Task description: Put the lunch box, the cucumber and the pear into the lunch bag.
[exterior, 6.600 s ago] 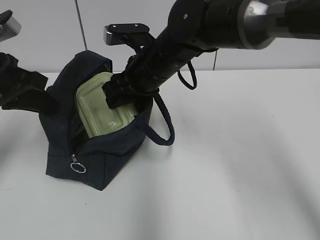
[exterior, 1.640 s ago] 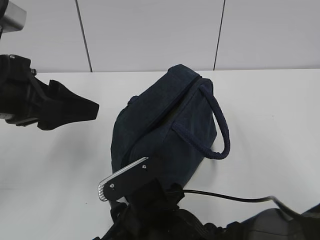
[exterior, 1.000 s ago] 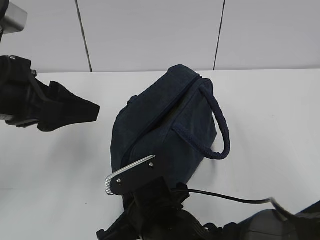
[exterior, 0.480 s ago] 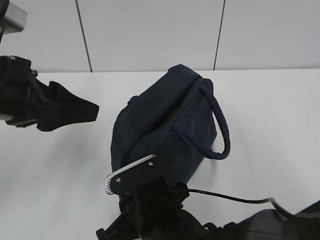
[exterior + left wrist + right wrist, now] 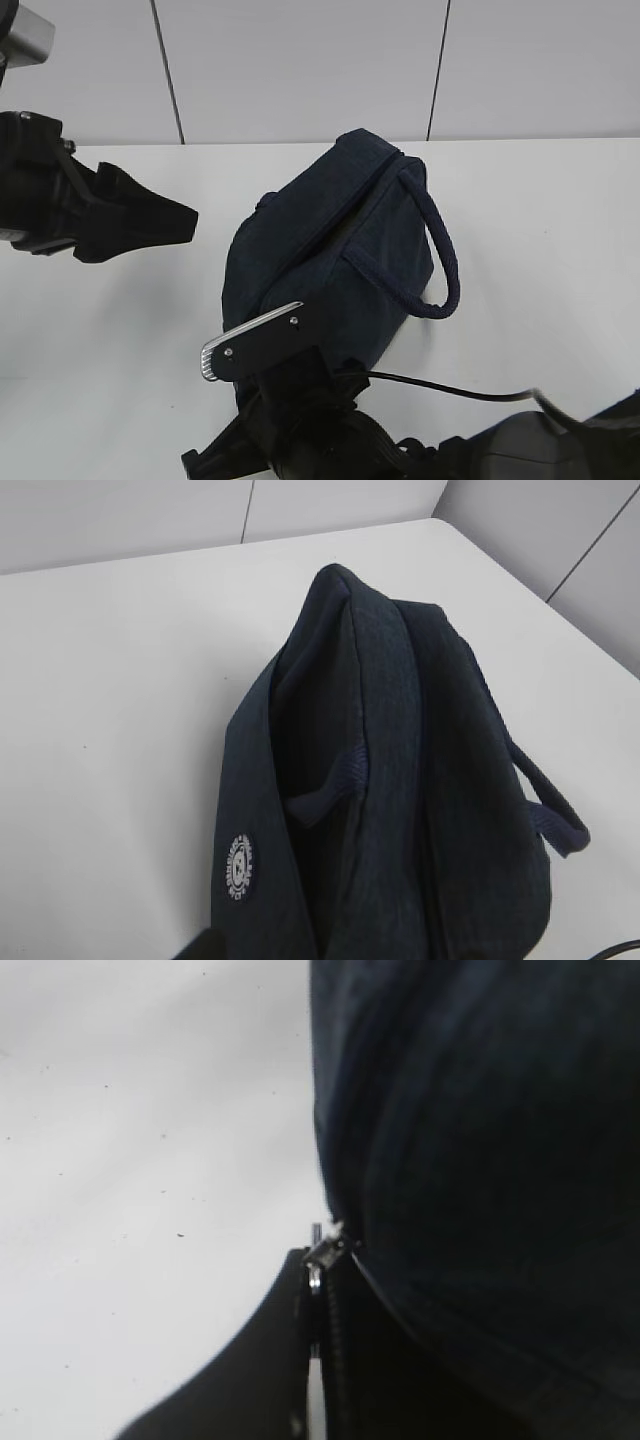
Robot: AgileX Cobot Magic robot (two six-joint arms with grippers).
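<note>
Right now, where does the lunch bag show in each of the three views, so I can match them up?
Exterior view: the lunch bag lies mid-frame on the white table, its top partly open.
Left wrist view: it fills the center and lower right, a round white logo patch on its side.
Right wrist view: its dark fabric fills the right half.
Shared landmark: the loop handle, also in the left wrist view.

Lunch bag [image 5: 330, 260] contents hidden, its near end behind the right arm [image 5: 300, 420], right wrist view blurred, bag cropped
</note>
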